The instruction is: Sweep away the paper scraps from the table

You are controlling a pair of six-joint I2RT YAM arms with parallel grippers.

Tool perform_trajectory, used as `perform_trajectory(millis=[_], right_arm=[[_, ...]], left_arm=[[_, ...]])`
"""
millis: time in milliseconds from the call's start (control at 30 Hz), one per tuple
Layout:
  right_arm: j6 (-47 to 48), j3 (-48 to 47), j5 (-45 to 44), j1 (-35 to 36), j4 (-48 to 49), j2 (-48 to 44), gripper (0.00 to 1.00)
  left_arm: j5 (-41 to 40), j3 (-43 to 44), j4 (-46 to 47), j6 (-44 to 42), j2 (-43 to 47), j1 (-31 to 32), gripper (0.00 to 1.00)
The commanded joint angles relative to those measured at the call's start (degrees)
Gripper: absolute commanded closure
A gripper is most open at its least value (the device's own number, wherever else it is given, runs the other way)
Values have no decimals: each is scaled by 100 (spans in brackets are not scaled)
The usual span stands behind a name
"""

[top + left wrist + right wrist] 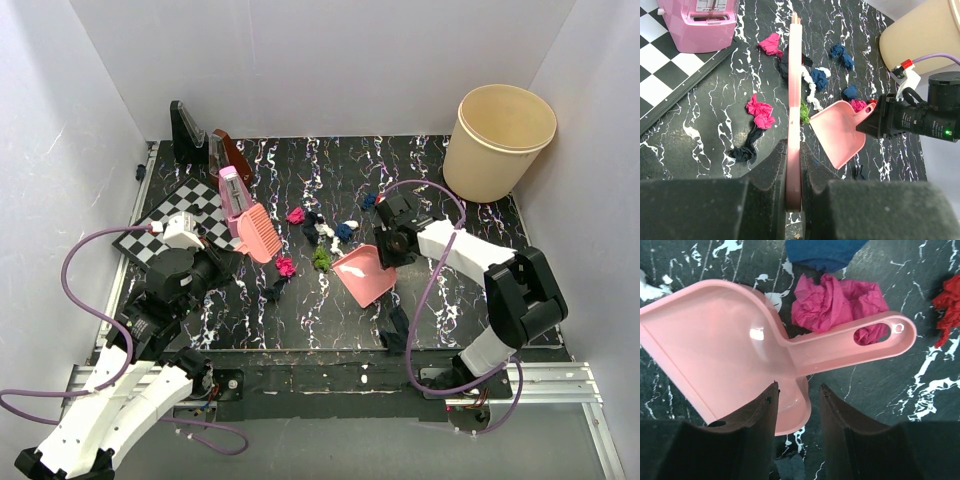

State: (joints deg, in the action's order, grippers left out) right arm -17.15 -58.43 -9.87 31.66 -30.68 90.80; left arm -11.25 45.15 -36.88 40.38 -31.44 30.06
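Note:
Crumpled paper scraps lie mid-table (450,300): magenta (286,266), magenta (296,215), green (321,259), blue (344,232), black (275,290). My left gripper (232,256) is shut on the handle of a pink brush (258,232); the left wrist view shows the brush (795,85) edge-on between the jaws (794,150), with scraps on both sides (760,112). My right gripper (388,246) is open over the rear corner of the pink dustpan (364,276). In the right wrist view its jaws (797,390) straddle the dustpan's (720,340) back edge and are closing; a magenta wad (840,302) lies behind the handle.
A beige bucket (498,140) stands at the back right. A chessboard (180,220) with a pink box (235,190) lies at the left, with dark upright items (185,130) behind it. A dark scrap (395,335) lies near the front edge. White walls close three sides.

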Motion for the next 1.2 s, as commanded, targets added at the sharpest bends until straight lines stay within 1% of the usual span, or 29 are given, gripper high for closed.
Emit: perform_trajectory(millis=[0,167,300,333,500,533,733,867,1000,1167], right_arm=[[142,-282,-428,16,-158,139,59],[80,-335,-358,16,-176,297,70],[36,-300,-296,16,-132,219,80],[19,-309,-288,24,-149,192,88],[18,-362,-182,16,-281,-106,95],[18,-370,-147,16,-307,-168,98],[-148,-414,55,16,-457,-555,99],[-613,-441,143,16,-527,-792,99],[-1482,-318,266,16,-379,-976,99],[-3204,270,459,16,175,-1222,99]], left_arm=[[-106,267,41,-136,7,-36,100],[-106,275,41,-127,-2,-36,100],[-124,293,32,-127,-2,-36,100],[-132,293,32,-127,6,-36,100],[-124,311,15,-118,6,-36,100],[-124,319,15,-127,15,-36,100],[-97,346,-3,-83,24,-36,100],[-62,363,-3,-66,33,-36,100],[-62,346,-21,-30,50,-36,100],[-71,328,-12,31,59,-36,100]])
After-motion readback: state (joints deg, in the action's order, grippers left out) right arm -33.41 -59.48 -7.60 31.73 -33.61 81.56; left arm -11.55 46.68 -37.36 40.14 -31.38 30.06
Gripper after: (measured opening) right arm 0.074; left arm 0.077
